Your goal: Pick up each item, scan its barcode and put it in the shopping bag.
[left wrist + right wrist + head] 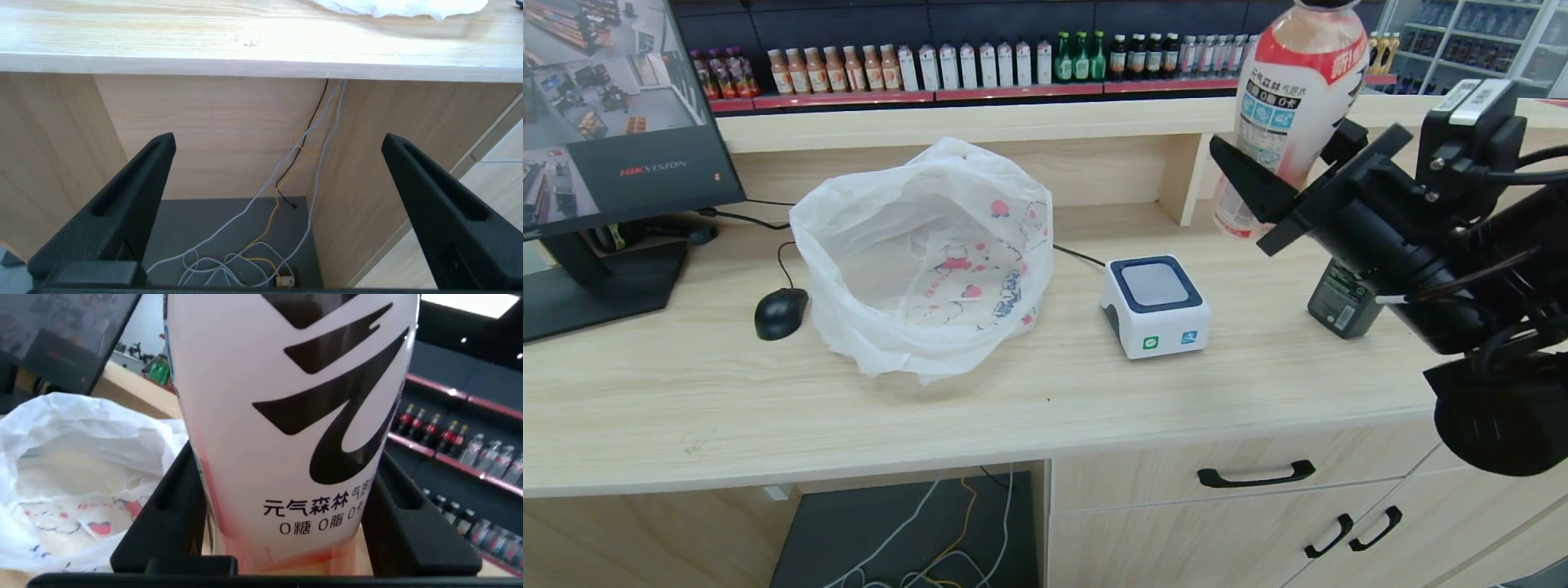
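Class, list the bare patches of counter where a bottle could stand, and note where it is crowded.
Free: the wide front strip of counter before the shopping bag and scanner; also between scanner and dark device. Crowded: between monitor, mouse and bag.

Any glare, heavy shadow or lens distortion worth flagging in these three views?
Head view: even light, soft shadows under the shopping bag and mouse; the counter front edge bows, a wide-lens bend. Left wrist view: the recess beneath the counter is shaded, the left hand dark against it. Right wrist view: the bottle in the right hand looms large; a ceiling light glares behind.
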Controlling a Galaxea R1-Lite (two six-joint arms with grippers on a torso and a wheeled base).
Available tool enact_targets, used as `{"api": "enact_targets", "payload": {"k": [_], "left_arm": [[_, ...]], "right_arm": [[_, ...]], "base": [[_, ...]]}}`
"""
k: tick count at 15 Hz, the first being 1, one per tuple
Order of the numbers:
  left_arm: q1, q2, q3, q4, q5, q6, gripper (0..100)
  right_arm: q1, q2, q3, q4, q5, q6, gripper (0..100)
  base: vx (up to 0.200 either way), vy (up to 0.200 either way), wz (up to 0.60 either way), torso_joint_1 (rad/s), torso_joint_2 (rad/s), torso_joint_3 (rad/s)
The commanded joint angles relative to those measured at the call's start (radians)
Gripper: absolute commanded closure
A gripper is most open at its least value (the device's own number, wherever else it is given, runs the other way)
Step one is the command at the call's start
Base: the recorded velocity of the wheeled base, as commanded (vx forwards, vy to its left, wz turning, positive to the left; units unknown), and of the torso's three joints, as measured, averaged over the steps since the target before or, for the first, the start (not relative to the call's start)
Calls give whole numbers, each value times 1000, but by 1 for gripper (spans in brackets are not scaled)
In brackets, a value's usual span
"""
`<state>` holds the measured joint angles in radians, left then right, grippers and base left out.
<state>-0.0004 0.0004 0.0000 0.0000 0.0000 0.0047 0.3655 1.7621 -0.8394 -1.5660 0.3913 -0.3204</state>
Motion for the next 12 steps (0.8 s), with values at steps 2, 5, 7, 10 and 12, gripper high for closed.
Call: {"api": "enact_targets", "payload": {"k": [2,5,7,10,12], "left_arm": [[0,0,0,0,0,0,0],[0,0,0,0,0,1,0],[0,0,0,0,0,0,0],[-1,0,0,0,0,0,0],[0,0,0,0,0,0,0]], "right_arm": [[-20,-78,164,-5,-55,112,100],[-20,-84,201,-5,-196,182,100],[-14,-82,229,-5,-307,219,100],[-10,-66,221,-5,-324,233,100],[-13,-55,224,-5,-325,256,100]], "base": [[0,0,0,0,0,0],[0,0,0,0,0,0],[0,0,0,0,0,0],[0,0,0,0,0,0],[0,200,0,5,2,2]]}}
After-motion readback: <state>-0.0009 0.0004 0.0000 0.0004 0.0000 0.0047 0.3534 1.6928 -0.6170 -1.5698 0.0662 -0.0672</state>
